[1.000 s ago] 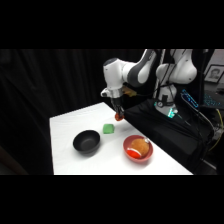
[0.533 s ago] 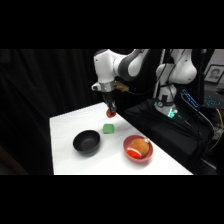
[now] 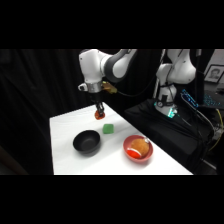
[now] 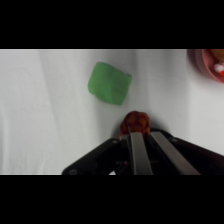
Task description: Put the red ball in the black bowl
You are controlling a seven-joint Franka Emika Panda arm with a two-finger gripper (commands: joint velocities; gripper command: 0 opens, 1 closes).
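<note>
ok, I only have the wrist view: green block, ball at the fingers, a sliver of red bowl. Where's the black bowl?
Observer: Mostly out of your frame. In the side view the black bowl sits on the table, down and left of the gripper in the picture, with the green block close by it on the right.
Operator: Ball over it yet?
Observer: No. The red ball, held in the fingers, hangs high above the table, near the black bowl's rim, and looks lifted clear of the surface.
Operator: Anything in the red bowl?
Observer: Yes, an orange lump lies in the red bowl.
</note>
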